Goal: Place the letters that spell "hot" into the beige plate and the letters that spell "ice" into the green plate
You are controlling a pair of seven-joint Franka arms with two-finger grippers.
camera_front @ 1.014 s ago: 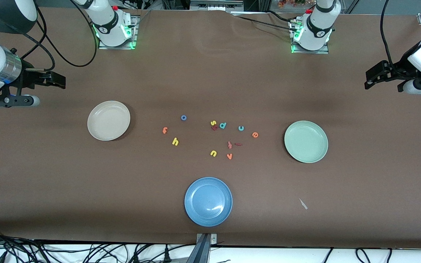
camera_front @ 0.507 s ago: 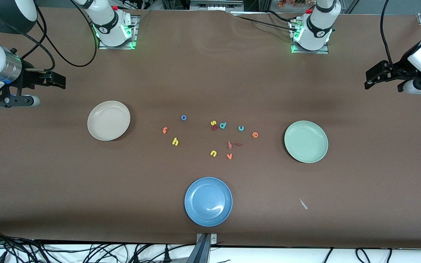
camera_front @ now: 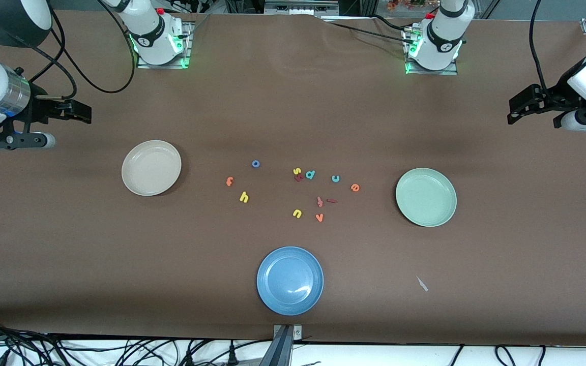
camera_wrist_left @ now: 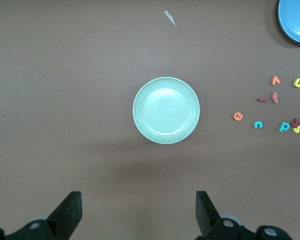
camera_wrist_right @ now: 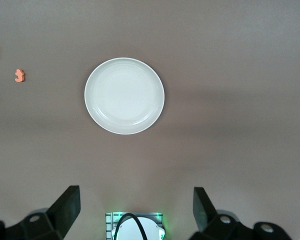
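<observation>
Waiting wide-jawed: left gripper (camera_front: 514,109), right gripper (camera_front: 85,113); both plates seemingly empty.

Blue plate (camera_front: 290,280) nearest camera; spare letters (camera_front: 304,174) mid-table.

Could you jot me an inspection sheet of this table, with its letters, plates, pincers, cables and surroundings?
Surface: brown table, one pale scrap.
Job's things: beige plate and green plate hold nothing; yellow h, blue o, pinkish-red t, dark red i, teal c, orange e lie between them.
Clutter: blue plate; spare letters.
Pincers: left pincer and right pincer open, waiting at the table's ends.
Cables: along arms and table edges.
Surroundings: metal frame parts, white floor.
</observation>
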